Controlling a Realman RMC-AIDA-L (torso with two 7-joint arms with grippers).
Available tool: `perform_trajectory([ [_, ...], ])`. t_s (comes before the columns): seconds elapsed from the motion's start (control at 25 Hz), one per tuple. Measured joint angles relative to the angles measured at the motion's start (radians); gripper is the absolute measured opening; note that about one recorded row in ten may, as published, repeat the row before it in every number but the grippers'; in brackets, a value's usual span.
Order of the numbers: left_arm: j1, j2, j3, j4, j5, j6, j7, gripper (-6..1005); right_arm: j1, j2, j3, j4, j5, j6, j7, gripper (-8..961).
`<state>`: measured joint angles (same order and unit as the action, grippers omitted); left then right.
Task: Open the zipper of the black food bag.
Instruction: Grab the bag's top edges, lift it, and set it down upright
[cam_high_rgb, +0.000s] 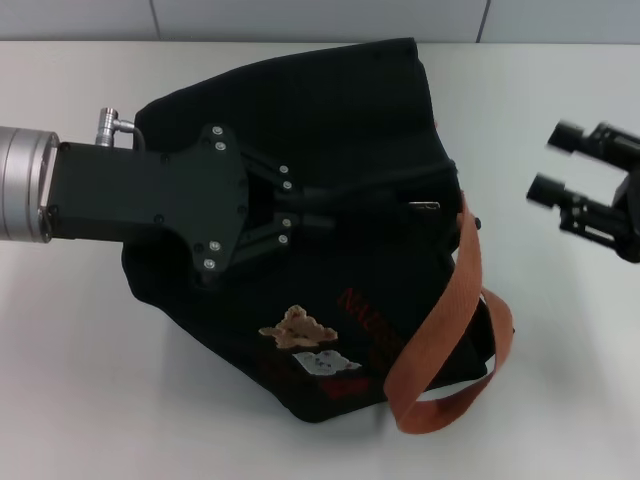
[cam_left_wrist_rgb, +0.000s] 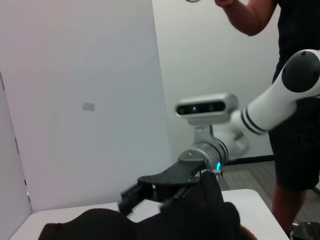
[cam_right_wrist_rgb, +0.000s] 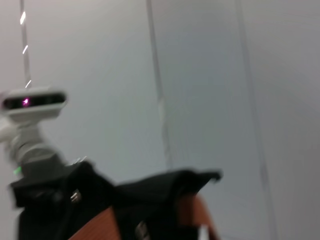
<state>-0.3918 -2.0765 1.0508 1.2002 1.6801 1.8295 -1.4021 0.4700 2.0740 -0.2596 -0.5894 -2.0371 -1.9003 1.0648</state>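
Note:
The black food bag (cam_high_rgb: 330, 110) lies in the middle of the white table, seen from the head. Its bear patch (cam_high_rgb: 298, 327) and white label face the near side. The zipper's silver pull tab (cam_high_rgb: 425, 206) rests on top near the bag's right end; the black teeth barely stand out from the fabric. My left gripper (cam_high_rgb: 325, 207) reaches in from the left over the bag's top, with its fingers drawn together on the fabric just left of the pull tab. My right gripper (cam_high_rgb: 557, 162) hovers open off the bag's right side, touching nothing.
An orange-brown webbing handle (cam_high_rgb: 455, 310) loops over the bag's right front corner onto the table (cam_high_rgb: 70, 350). In the left wrist view the bag's fabric (cam_left_wrist_rgb: 200, 215) bulges up close, and a person (cam_left_wrist_rgb: 295, 150) stands behind the right arm.

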Motion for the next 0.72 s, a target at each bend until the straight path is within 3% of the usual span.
perform_trajectory([
  [0.08,0.000,0.001,0.000,-0.003,0.000,-0.001,0.000,101,0.000,0.000,-0.087,-0.101,0.003,-0.009,0.146,620],
  [0.24,-0.002,0.001,0.000,-0.013,0.000,-0.001,0.007,101,0.005,0.002,-0.106,-0.113,0.008,-0.017,0.170,618],
  [0.48,-0.005,0.000,0.002,-0.025,0.000,0.000,0.013,101,0.050,0.006,-0.181,-0.017,0.009,-0.011,0.065,615],
  [0.72,-0.005,-0.001,0.003,-0.025,0.000,0.002,0.013,101,0.061,0.008,-0.174,0.068,0.010,0.029,-0.098,611],
])
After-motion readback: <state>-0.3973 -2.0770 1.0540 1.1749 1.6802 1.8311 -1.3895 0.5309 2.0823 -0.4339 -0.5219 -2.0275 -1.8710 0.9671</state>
